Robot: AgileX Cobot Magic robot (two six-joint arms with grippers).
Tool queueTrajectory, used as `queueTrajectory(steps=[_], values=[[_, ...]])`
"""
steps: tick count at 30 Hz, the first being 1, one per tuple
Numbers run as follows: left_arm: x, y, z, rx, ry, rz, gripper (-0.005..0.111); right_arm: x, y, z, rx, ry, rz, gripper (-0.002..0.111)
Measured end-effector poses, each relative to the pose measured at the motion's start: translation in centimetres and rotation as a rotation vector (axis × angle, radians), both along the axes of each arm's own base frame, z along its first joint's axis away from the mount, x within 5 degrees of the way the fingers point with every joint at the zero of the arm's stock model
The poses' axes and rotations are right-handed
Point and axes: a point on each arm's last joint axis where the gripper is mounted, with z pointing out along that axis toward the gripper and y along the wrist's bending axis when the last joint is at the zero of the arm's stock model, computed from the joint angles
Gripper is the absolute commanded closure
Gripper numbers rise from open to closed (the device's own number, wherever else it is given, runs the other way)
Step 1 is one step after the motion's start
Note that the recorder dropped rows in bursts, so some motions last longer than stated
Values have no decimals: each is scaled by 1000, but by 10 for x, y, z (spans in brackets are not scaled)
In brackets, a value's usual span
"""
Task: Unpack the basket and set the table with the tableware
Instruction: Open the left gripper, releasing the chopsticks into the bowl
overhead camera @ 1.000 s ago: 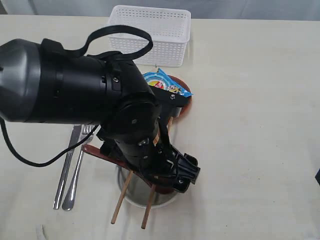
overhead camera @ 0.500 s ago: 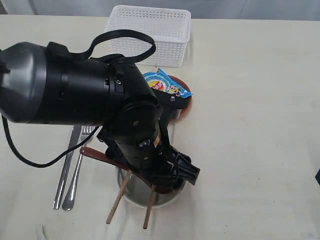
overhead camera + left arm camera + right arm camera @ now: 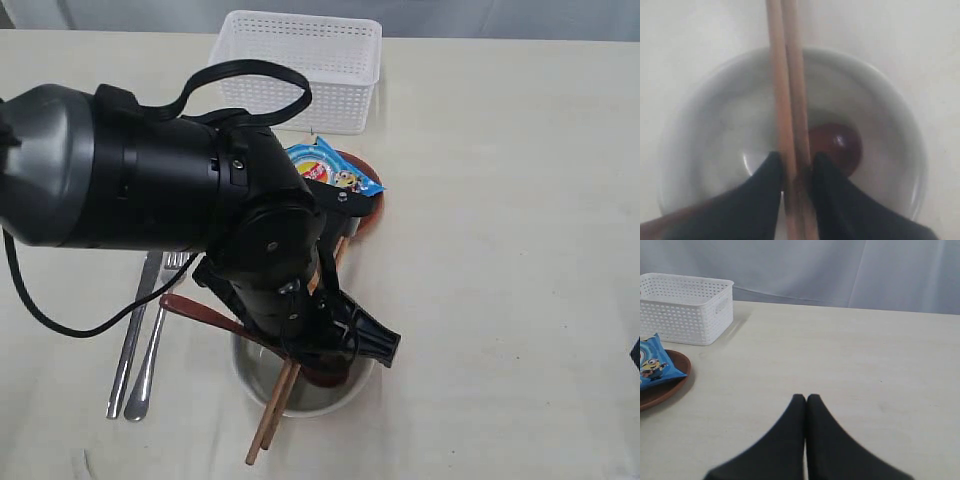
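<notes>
My left gripper (image 3: 795,162) is shut on the two wooden chopsticks (image 3: 787,75), which lie side by side across the pale bowl (image 3: 890,100). The dark red-brown spoon's head (image 3: 837,142) rests inside the bowl. In the exterior view the left gripper (image 3: 345,350) hangs over the bowl (image 3: 320,400); the chopsticks (image 3: 268,425) stick out toward the front edge and the spoon handle (image 3: 200,310) points left. Knife (image 3: 130,340) and fork (image 3: 158,335) lie left of the bowl. The brown plate (image 3: 368,215) lies before the white basket (image 3: 300,65). My right gripper (image 3: 806,399) is shut and empty. The steel cup is out of view.
A blue chip bag (image 3: 335,172) lies on the plate; the right wrist view shows that bag (image 3: 652,365), the plate (image 3: 665,387) and the basket (image 3: 685,305). The bulky left arm (image 3: 150,170) hides much of the table's (image 3: 500,250) middle.
The two chopsticks, spread apart before, have come together into one close pair between the left fingers and now slant out over the bowl's front rim. The arm has barely shifted.
</notes>
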Motion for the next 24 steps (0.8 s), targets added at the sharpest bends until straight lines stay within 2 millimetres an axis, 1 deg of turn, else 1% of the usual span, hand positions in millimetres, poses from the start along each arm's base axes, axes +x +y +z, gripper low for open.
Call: queueTrajectory(steps=[7,9,11,15,17,18,22,24], values=[[0,0,0,-1,3,2,85,0,0,0,0,0,0,109],[0,0,0,-2,4,5,83,0,0,0,0,0,0,109],[-1,0,0,-5,9,9,71,0,0,0,0,0,0,109],[-1,0,0,-7,13,14,40,0,0,0,0,0,0,109],[-1,-1,0,-8,14,15,31,0,0,0,0,0,0,109],[-1,-1,0,-8,14,15,29,0,0,0,0,0,0,109],[-1,-1,0,-10,13,15,33,0,0,0,0,0,0,109],[-1,-1,0,-15,9,14,39,0,0,0,0,0,0,109]])
